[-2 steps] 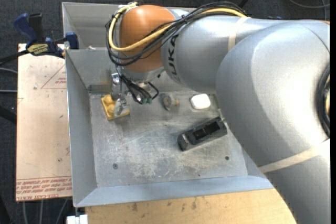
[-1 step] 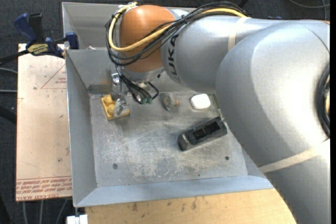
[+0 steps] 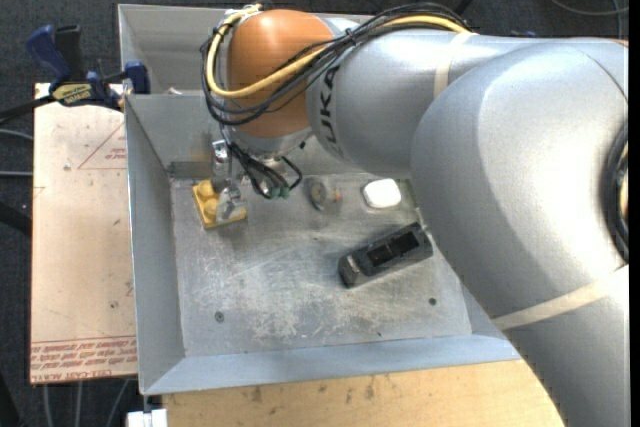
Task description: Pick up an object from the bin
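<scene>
Clock reference: 12 o'clock taken as the far edge of the bin (image 3: 150, 245), top of the camera view.
Gripper (image 3: 230, 209): down low over the floor at about 9 o'clock in the bin, hanging under the orange wrist cover.
Gripper state: cannot tell whether spread or pressed together; wrist and cables hide the gap.
Yellow piece (image 3: 207, 203): small, lumpy, lying on the floor near the left wall, at 9 o'clock in the bin.
Key relation: yellow piece at 9 o'clock from the gripper tip, touching it or just beside; not seen to be pinched.
Long axis: none clear; slightly longer along 12–6, judged loosely.
Grey strip (image 3: 185, 169): flat on the floor at 11 o'clock from the yellow piece, near but apart.
Grey disc (image 3: 320, 195): at 3 o'clock from the gripper, apart.
White pebble (image 3: 381, 193): further out at 3 o'clock, beside the arm's body.
Black block (image 3: 385, 255): long, lying along 8–2, at 4 o'clock from the gripper, well apart.
Obstructions: probably only the left wall, close at 9 o'clock of the yellow piece; little room on that side.
Risk: a nudge toward the wall rather than a clean pinch.
</scene>
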Tool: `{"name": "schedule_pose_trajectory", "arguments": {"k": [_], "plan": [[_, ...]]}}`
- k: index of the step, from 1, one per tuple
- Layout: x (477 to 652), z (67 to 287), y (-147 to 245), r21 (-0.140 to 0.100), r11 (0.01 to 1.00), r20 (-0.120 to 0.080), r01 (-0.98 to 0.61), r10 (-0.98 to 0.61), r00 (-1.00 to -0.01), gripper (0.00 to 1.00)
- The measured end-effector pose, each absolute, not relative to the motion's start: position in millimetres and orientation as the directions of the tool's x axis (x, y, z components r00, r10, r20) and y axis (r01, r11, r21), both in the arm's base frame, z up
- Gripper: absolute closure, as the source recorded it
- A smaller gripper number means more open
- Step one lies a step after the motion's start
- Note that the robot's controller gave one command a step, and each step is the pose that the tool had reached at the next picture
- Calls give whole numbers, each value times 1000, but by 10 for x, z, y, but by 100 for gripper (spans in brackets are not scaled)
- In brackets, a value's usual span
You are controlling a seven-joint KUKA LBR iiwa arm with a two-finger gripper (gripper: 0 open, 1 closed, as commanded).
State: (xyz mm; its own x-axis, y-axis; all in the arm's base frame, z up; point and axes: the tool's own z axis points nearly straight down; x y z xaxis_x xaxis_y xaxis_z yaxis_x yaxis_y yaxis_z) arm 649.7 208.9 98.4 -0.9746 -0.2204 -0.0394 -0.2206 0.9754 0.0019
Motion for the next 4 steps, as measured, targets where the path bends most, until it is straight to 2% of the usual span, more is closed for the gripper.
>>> {"name": "schedule_pose_trajectory", "arguments": {"k": [4], "plan": [[6493,988,2093,3,975,-37,-221,-221,-975,100]]}}
